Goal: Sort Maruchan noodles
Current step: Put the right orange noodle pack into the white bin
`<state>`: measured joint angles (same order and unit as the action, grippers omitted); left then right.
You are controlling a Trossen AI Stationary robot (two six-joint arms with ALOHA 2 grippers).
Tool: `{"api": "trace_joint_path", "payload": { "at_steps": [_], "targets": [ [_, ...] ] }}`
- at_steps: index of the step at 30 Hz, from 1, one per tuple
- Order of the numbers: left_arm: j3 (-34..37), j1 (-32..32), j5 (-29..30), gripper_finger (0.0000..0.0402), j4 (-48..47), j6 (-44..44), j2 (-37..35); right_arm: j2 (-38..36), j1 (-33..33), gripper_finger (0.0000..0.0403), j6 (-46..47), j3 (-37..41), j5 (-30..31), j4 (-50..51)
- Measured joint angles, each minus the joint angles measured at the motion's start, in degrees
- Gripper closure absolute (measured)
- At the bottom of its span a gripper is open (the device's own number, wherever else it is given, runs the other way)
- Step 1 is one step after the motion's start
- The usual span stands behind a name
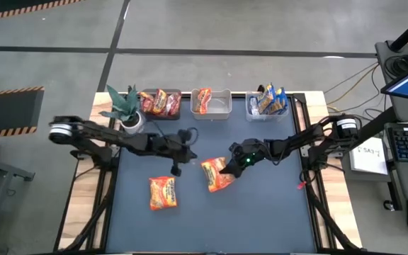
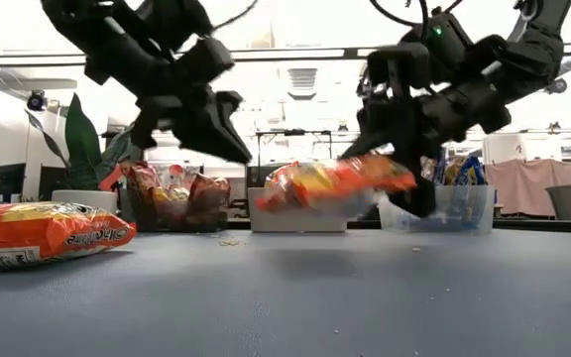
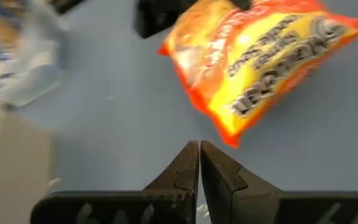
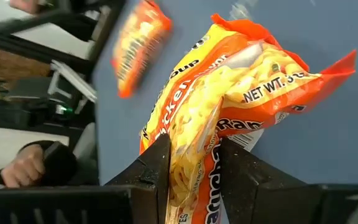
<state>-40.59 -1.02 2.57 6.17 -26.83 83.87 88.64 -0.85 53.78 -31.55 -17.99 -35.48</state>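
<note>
My right gripper [image 1: 231, 166] is shut on an orange Maruchan packet [image 1: 217, 176] near the table's middle, clear of the table in the low view [image 2: 330, 183]. My left gripper [image 1: 190, 151] is shut and empty just left of it, above the table [image 2: 228, 137]. A second orange packet [image 1: 163, 193] lies flat on the table nearer the front, left. At the back, one dark bin holds dark red packets [image 1: 161, 103], one clear bin an orange packet [image 1: 203, 100], and one blue-and-yellow packets [image 1: 271, 102]. My right gripper pinches one end of the orange packet [image 4: 194, 158] between its two fingers [image 4: 157, 171]. The fingers slant down from the table's right side. The packet is lifted clear of the table and sticks out about level toward the left [image 2: 305, 186].
A potted plant [image 1: 125, 110] stands at the back left beside the bins. A person's hand [image 4: 30, 165] shows beyond the table in the right wrist view. Bare table lies at the front right [image 1: 275, 212].
</note>
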Motion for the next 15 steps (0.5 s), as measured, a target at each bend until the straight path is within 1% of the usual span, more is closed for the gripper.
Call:
{"api": "trace_joint_path", "payload": {
  "at_steps": [4,8,11,13,15],
  "targets": [
    [2.34,-2.57,-0.02,0.0402,1.0,-1.15,-9.52,-4.09,-2.61,0.0309,-2.04,-1.33,0.02,1.86],
    [4.44,-4.38,-0.31,0.0402,0.87,-1.18,-17.37,-8.54,-6.78,0.0309,-5.96,-5.04,0.25,11.08],
    [5.4,-5.18,-0.2,0.0402,1.91,-1.15,-22.12,-11.49,-10.3,0.0309,-11.08,-10.19,1.14,22.77],
    [6.14,-5.37,-0.05,0.0402,0.99,-0.96,-24.44,-12.2,-12.29,0.0309,-14.48,-15.42,3.54,30.31],
    [6.53,-5.4,-0.07,0.0402,1.51,-0.88,-26.25,-12.67,-14.31,0.0309,-16.48,-20.5,5.59,41.25]
  ]
}}
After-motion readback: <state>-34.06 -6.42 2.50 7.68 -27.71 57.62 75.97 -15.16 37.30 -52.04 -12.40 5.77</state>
